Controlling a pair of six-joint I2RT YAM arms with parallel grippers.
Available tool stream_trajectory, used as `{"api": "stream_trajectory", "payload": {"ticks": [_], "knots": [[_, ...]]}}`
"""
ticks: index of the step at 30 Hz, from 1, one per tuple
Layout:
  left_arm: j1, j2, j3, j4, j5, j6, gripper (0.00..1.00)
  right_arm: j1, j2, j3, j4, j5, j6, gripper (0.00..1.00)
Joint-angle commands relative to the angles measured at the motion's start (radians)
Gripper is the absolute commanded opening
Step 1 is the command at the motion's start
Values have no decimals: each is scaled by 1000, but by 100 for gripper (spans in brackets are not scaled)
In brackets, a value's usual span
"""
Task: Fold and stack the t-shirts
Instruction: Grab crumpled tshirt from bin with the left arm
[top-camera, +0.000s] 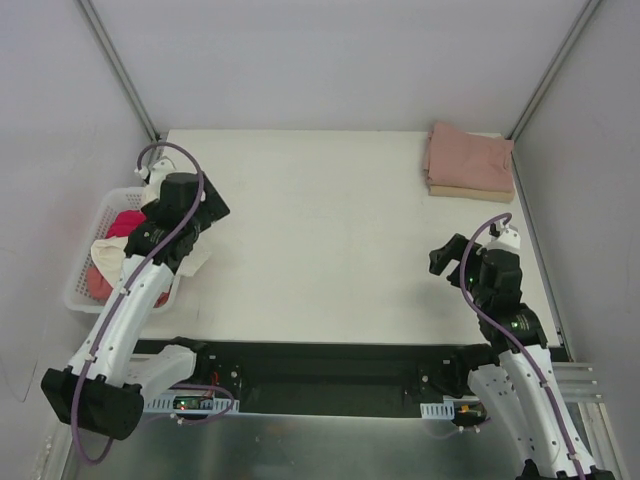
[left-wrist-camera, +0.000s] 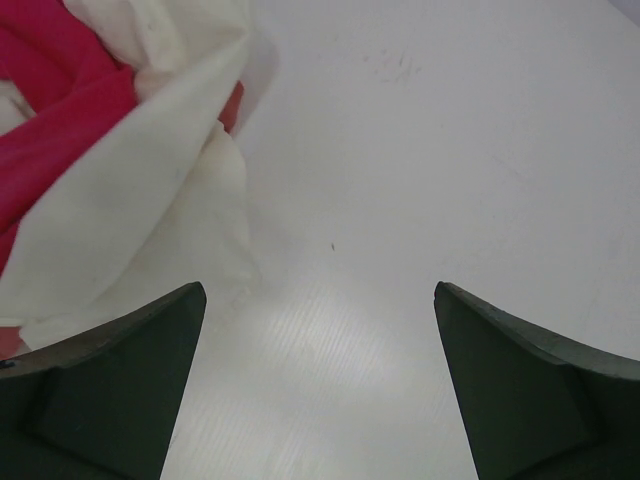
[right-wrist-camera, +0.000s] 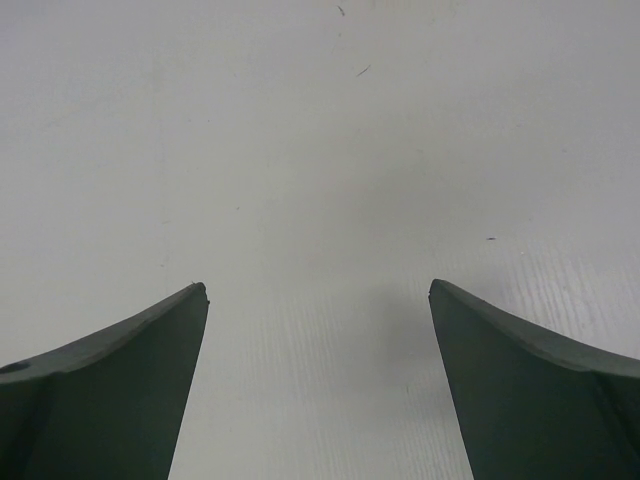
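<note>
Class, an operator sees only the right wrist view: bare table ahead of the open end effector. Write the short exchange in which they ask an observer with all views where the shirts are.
Operator: I see only table. Any shirts folded yet?
Observer: Yes, a pink shirt lies folded on a tan one in the far right corner.
Operator: Where are the rest?
Observer: A red shirt and a cream one are heaped in the white basket at the left edge.

folded pink stack (top-camera: 468, 158) far right, crumpled shirts (top-camera: 110, 252) left
</note>
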Motion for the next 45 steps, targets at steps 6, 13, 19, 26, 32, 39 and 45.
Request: {"api": "stream_trajectory", "payload": {"ticks": [6,13,19,26,32,39,45], "knots": [[242,223,132,-33,120,77,99,6,3,8,34,-57,25,97],[259,343,158,-42,41,50,98,6,44,14,34,-59,14,97],[319,460,196,-42,-24,56,93,6,61,11,44,-59,8,97],[363,609,317,-40,-65,61,75,8,64,5,53,-60,5,97],[367,679,445,-46,-55,93,0,8,76,6,51,-49,-4,97],[368,514,442,-34,-81,73,0,8,72,5,53,-49,-8,97],[368,507,477,-11,12,143,24,8,84,5,62,-48,-9,97]]}}
